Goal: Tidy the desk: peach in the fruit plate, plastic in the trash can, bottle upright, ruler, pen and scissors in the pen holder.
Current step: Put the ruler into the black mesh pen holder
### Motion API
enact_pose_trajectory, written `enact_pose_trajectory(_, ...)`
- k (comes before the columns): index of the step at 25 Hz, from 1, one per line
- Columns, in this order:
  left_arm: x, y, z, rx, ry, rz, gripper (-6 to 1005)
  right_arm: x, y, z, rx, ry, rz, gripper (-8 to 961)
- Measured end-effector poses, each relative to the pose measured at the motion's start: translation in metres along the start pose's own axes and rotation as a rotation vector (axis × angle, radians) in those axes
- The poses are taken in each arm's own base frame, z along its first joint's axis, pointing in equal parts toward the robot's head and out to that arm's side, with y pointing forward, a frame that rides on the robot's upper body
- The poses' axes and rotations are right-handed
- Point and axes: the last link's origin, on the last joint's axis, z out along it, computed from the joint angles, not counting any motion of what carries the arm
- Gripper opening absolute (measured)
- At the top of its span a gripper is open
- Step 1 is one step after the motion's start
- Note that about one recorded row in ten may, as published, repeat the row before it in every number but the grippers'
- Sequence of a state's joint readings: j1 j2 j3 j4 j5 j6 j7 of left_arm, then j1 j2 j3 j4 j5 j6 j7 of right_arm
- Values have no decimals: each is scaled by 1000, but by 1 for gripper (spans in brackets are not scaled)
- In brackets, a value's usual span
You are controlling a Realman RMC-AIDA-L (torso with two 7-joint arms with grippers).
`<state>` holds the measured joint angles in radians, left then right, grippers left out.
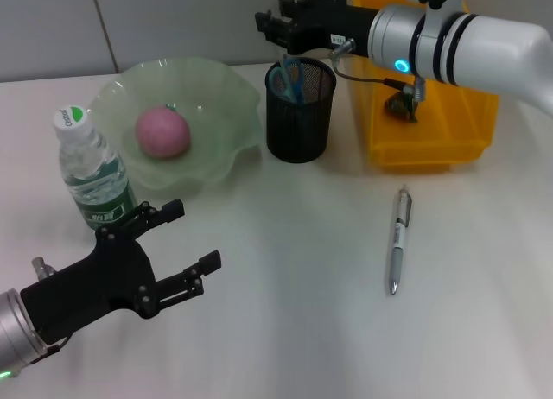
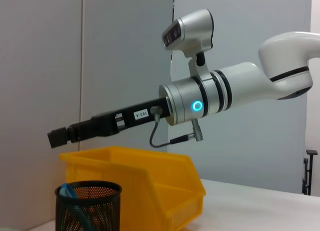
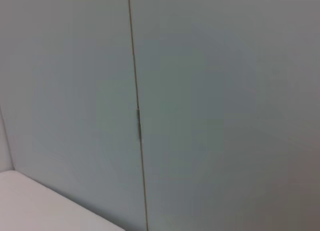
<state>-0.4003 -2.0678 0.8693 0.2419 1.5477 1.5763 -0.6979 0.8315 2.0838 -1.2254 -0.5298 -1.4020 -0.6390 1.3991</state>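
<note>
The pink peach (image 1: pixel 162 131) lies in the green glass fruit plate (image 1: pixel 229 97). Beside it the bottle (image 1: pixel 91 170) stands upright. Blue scissors (image 1: pixel 289 78) stick out of the black mesh pen holder (image 1: pixel 300 114). My right gripper (image 1: pixel 273 17) hovers open and empty just above the holder's far rim; it also shows from the side in the left wrist view. The pen (image 1: pixel 398 239) lies flat on the table. A dark crumpled piece of plastic (image 1: pixel 400 105) sits in the yellow trash can (image 1: pixel 432 148). My left gripper (image 1: pixel 194 235) is open, low at the front left near the bottle. The ruler is out of view.
The yellow bin (image 2: pixel 150 181) stands to the right of the pen holder (image 2: pixel 87 206), close beside it. My right arm stretches across above the bin. A grey wall runs along the table's far edge.
</note>
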Motion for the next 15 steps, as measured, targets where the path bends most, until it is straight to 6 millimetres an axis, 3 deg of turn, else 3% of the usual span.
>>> enact_pose_trajectory(4,1,0,0,-1,3,2,842,4,2,0,-8,16,-11,514)
enact_pose_trajectory(15,1,0,0,-2,5,1,842,4,-4,-9,9,-15,16,702)
